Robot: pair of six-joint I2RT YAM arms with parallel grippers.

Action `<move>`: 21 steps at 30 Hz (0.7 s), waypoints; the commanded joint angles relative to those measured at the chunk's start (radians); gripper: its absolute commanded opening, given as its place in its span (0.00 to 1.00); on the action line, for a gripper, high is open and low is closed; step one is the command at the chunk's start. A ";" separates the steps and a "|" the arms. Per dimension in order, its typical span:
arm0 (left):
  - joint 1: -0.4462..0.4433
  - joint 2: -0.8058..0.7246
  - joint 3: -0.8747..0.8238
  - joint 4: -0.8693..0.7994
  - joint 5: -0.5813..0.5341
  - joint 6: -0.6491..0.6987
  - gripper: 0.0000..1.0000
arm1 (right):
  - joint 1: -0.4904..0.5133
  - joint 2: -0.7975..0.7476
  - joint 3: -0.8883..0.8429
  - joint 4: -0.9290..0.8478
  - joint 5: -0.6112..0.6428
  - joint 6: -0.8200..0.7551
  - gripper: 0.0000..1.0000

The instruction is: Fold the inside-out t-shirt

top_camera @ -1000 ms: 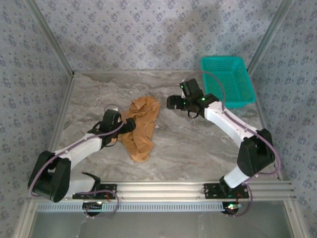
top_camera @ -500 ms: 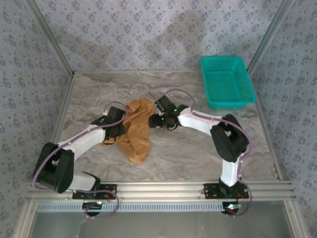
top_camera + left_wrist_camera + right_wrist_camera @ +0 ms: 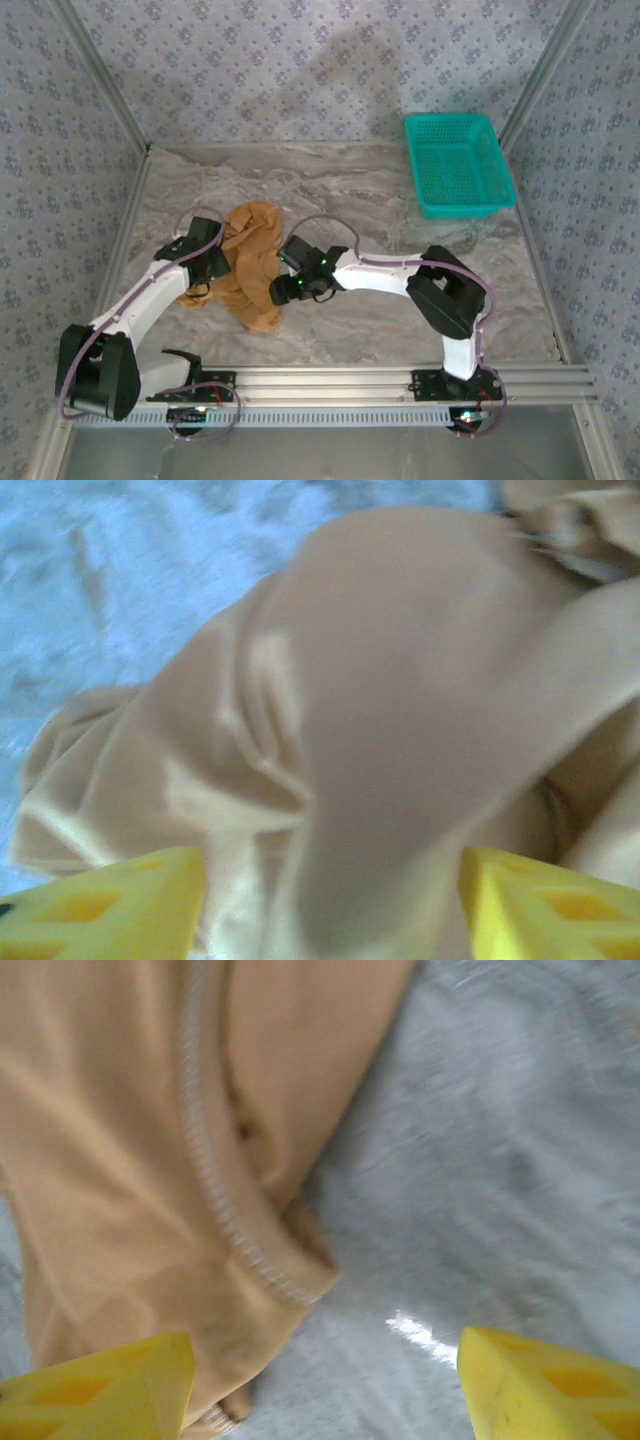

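Left claw (image 3: 325, 915) first: fingers set wide, and the shirt (image 3: 400, 680) bulges right up into the gap between them. One big smooth fold rises straight ahead of the claw, with smaller creases off toward its left finger. Whether either pad actually pinches cloth, I cannot tell. Past the fold, ahead and to the left, there's bare tabletop (image 3: 120, 560).

Over to the right claw (image 3: 322, 1390): also wide, nothing clamped. The shirt lies ahead on its left-finger side, and the stitched hem (image 3: 212, 1205) runs down to end just beside that finger. In front of the other finger, it's only tabletop.

From above, the crumpled shirt sits between the two claws, the left one against one side and the right one against the other, nearer the bottom end. The basket (image 3: 450, 118) stands well apart, far beyond the right claw in the back corner.
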 commanded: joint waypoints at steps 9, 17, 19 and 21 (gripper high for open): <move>0.142 -0.075 -0.161 -0.009 0.088 -0.119 0.66 | -0.001 0.148 0.133 0.027 -0.031 0.016 0.33; 0.148 -0.035 -0.126 0.009 0.092 -0.103 0.21 | -0.113 0.012 0.105 -0.014 0.016 0.020 0.00; 0.148 -0.041 -0.098 0.003 0.101 -0.104 0.16 | -0.169 -0.068 0.068 -0.035 0.032 0.012 0.00; 0.149 -0.048 -0.064 0.001 0.124 -0.105 0.15 | -0.238 -0.163 0.019 -0.051 0.050 0.012 0.00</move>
